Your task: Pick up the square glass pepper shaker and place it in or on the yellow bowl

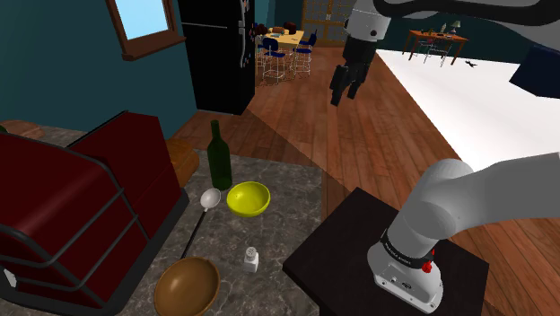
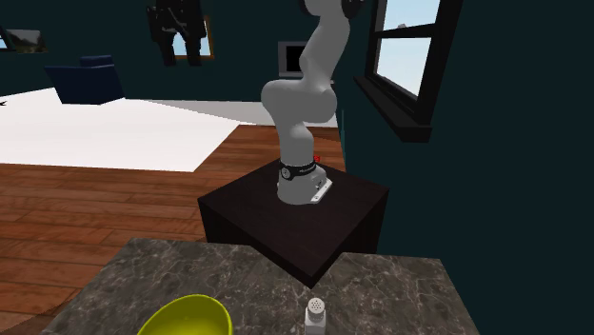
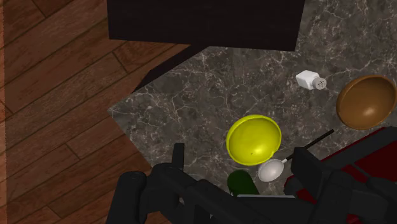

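Gripper hangs wide open high over the stone counter, well apart from the little white pepper shaker down by the stand-side edge.

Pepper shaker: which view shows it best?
The wrist view: the white pepper shaker is whole, with its perforated cap visible. The shoulder view shows it upright but farther off; the second exterior view cuts off its base.
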### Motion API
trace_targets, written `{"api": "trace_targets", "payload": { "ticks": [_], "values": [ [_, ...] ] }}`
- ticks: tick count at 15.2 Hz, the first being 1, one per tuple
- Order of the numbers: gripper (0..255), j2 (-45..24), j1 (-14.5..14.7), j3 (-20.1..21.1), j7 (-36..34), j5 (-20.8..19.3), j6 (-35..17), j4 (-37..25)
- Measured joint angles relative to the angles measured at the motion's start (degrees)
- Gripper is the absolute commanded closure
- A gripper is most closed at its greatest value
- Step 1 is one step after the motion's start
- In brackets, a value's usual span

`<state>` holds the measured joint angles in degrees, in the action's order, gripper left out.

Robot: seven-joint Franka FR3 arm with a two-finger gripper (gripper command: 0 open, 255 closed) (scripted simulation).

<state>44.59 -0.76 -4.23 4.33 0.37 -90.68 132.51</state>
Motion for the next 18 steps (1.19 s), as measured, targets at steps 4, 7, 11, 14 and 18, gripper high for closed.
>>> {"api": "trace_targets", "payload": {
  "ticks": [4, 7, 11, 14, 18],
  "values": [
    [0, 1.7, 0.4, 1.9, -2.1, 1.0, -2.5, 3.8],
    [0, 3.3, 1.3, 4.7, -5.0, 2.6, -6.9, 9.4],
    [0, 4.4, 3.1, 9.5, -9.8, 5.6, -12.1, 14.8],
    [0, 4.2, 4.4, 12.8, -12.9, 7.7, -17.1, 19.1],
    [0, 2.1, 6.7, 18.3, -17.9, 11.0, -24.2, 23.3]
  ]
}}
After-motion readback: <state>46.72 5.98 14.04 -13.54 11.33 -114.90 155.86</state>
